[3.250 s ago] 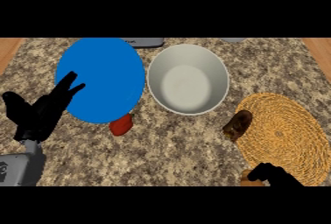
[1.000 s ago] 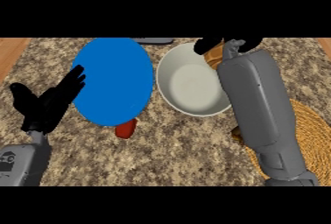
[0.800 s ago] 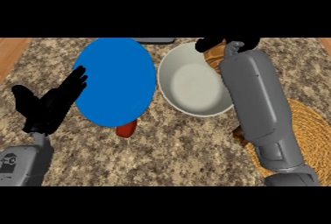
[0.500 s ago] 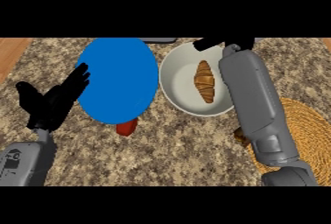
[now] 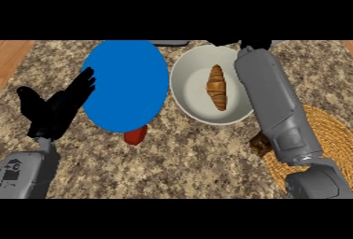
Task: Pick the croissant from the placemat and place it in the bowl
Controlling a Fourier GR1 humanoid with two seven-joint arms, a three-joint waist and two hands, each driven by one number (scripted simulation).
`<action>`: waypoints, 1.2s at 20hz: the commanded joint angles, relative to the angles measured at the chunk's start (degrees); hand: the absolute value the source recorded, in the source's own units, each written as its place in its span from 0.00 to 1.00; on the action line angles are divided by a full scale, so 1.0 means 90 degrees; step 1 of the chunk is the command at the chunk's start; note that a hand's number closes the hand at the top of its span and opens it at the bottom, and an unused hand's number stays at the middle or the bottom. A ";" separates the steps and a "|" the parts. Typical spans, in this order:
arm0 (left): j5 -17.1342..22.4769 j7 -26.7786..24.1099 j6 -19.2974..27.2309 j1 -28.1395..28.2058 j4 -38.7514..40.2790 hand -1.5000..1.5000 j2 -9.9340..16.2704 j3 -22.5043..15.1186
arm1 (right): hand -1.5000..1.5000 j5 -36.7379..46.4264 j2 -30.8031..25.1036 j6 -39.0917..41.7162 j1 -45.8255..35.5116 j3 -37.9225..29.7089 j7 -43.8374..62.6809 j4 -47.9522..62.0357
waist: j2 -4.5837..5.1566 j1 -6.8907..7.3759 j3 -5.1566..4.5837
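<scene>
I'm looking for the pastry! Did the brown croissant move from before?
Yes. The brown croissant now lies inside the white round bowl, left of the woven straw placemat.

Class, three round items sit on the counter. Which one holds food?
The white bowl, with the croissant lying in it; the blue plate and woven placemat hold none.

A kitchen: granite counter [image 5: 200, 154], blue plate [image 5: 127, 84], bowl [image 5: 189, 100], woven placemat [image 5: 331, 135].

granite counter [image 5: 207, 154] bears plate [image 5: 127, 84], bowl [image 5: 193, 93], placemat [image 5: 331, 135].
</scene>
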 commanded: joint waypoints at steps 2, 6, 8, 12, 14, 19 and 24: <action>0.0194 0.0412 -0.0004 0.0453 -0.0776 0.50 0.0050 0.0068 | 0.00 0.0073 -0.0221 -0.0936 -0.0077 -0.0125 -0.0208 0.0416 | -0.0081 -0.0048 0.0001; 0.0048 0.0274 0.0151 0.0477 -0.0469 0.50 -0.0037 0.0142 | 0.00 0.0025 -0.0641 -0.0842 0.0072 -0.0078 -0.0105 -0.0095 | -0.0148 -0.0313 -0.0002; 0.0033 0.0147 0.0098 0.0277 -0.0009 0.50 0.0031 0.0279 | 0.00 0.0275 -0.0471 -0.0981 0.0415 0.0212 0.0190 -0.0470 | -0.0172 -0.0439 -0.0006; 0.0177 0.0385 0.0142 0.0481 -0.0438 0.50 0.0142 0.0475 | 0.00 0.0297 -0.0259 -0.0070 0.1216 0.0784 0.0434 -0.2219 | -0.0278 -0.0636 -0.0007; 0.0038 0.0214 0.0148 0.0538 -0.0263 0.50 0.0051 0.0359 | 0.00 0.0341 -0.0288 0.0443 0.1506 0.1112 0.0254 -0.2821 | -0.0290 -0.0720 -0.0009; 0.0126 0.0009 0.0078 0.0979 -0.0306 0.50 0.0060 0.0507 | 0.00 0.0239 0.0068 0.1148 0.2420 0.1751 0.0484 -0.4975 | -0.0354 -0.0852 -0.0012; 0.0065 0.0044 0.0133 0.0984 -0.0339 0.50 0.0162 0.0590 | 0.00 -0.0524 0.0340 0.1848 0.3215 0.2447 0.0606 -0.6993 | -0.0433 -0.0979 -0.0002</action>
